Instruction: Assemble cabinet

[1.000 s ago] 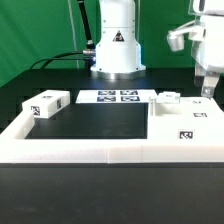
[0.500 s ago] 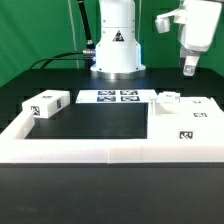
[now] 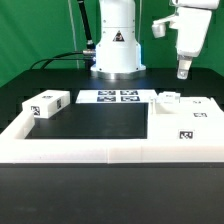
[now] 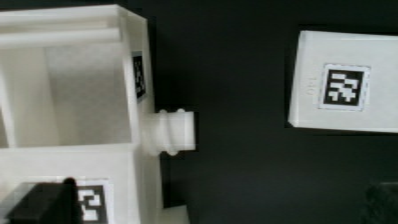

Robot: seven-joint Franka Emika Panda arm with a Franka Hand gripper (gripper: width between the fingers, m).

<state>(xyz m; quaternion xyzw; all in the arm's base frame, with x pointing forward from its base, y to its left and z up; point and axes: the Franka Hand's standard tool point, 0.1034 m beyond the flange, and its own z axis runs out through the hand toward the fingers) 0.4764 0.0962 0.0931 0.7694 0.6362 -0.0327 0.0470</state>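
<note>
The cabinet (image 3: 186, 118), a boxy white unit with tag markers, sits at the exterior view's right inside the rail. My gripper (image 3: 183, 69) hangs well above its far end and holds nothing. In the wrist view the cabinet's open box (image 4: 71, 100) shows a tag on its wall and a small round knob (image 4: 173, 133) on its side. A separate white panel (image 4: 347, 80) with one tag lies across a dark gap from it. My gripper (image 4: 210, 205) is open, its dark fingertips (image 4: 36, 205) at the frame's edges with nothing between them.
A white block (image 3: 45, 103) with tags lies at the exterior view's left. The marker board (image 3: 108, 97) lies in front of the robot base (image 3: 116, 50). The long low white border rail (image 3: 100, 150) runs along the front and sides of the black mat.
My gripper has moved from above the cabinet's far right end toward the exterior view's left. The parts on the table have not moved.
</note>
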